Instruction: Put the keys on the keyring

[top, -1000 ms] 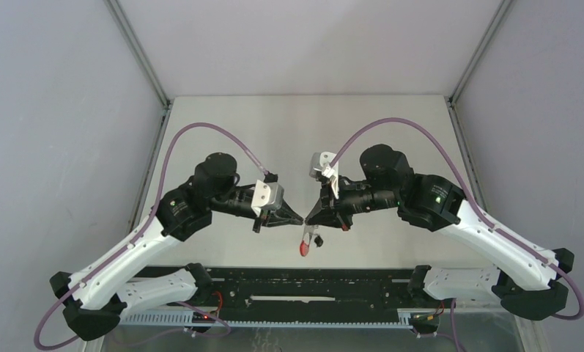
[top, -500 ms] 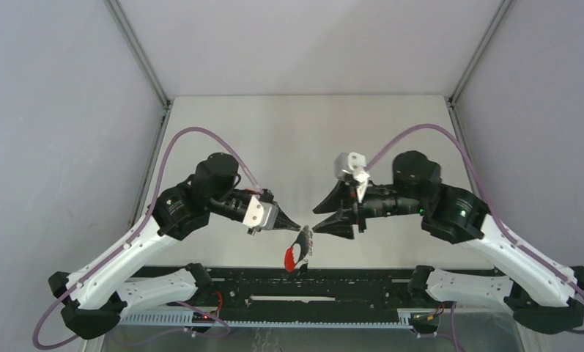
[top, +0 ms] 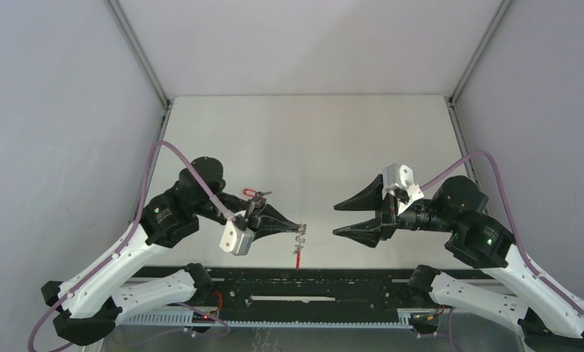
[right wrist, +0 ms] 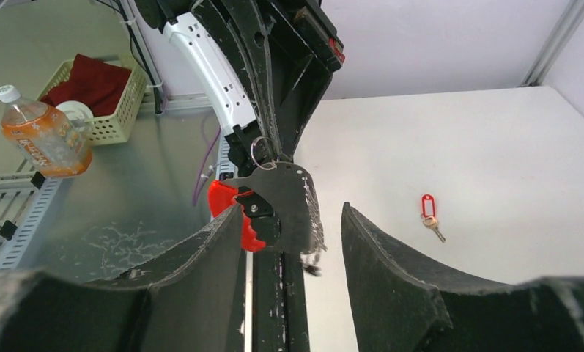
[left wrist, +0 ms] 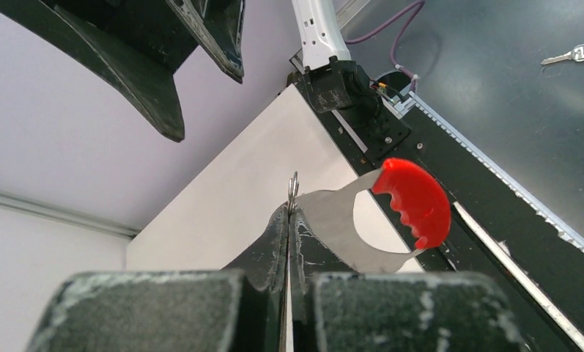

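Pinching keyring [top: 297, 248] tight in my left gripper [top: 299, 226], dangling over near table [top: 311, 132] edge so it hangs free for threading. Meanwhile my right gripper [top: 337, 220] spread wide, empty, off right. Loose red-tag key [right wrist: 428, 214] lying on table, probably next grab.

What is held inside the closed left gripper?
The left gripper pinches the silver edge of the keyring; its red arc sticks out to one side. The pinched part itself is covered by the fingers.
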